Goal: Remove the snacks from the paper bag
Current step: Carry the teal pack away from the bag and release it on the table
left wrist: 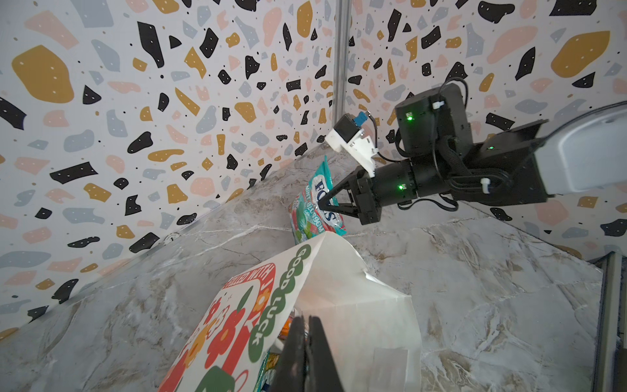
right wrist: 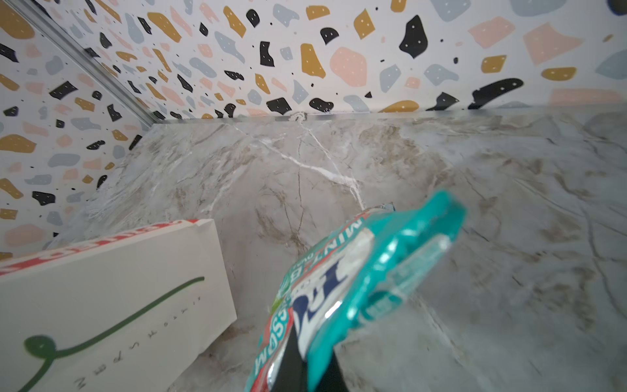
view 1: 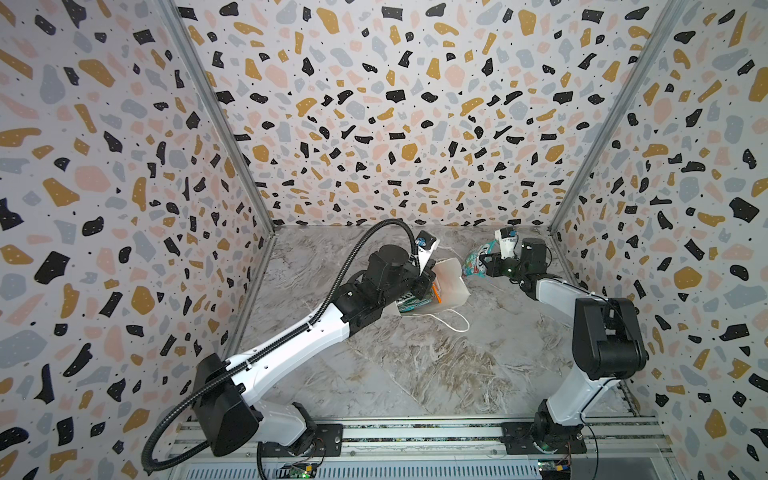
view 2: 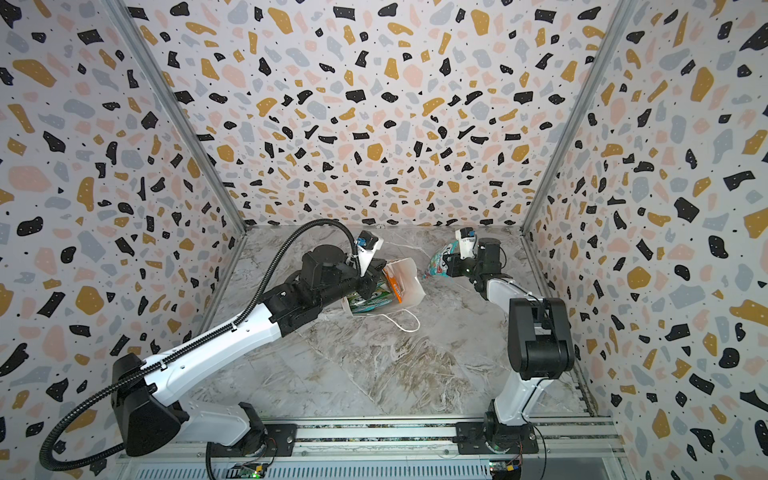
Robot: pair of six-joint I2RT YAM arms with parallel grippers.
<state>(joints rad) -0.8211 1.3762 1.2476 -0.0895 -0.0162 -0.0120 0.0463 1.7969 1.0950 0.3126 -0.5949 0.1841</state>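
Our right gripper is clamped on a teal packet, which hangs just beside the bag, clear of its closed end. Our left gripper, jaws together, sits at the bag's mouth; whether it pinches paper we cannot tell. More packets lie inside the bag.

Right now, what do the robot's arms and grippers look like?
The left arm and right arm have white shells with black joints. A ribbed black hose runs along the left one. The left gripper and right gripper have slim black fingers; a white camera block tops each wrist; green lights glow on the right.
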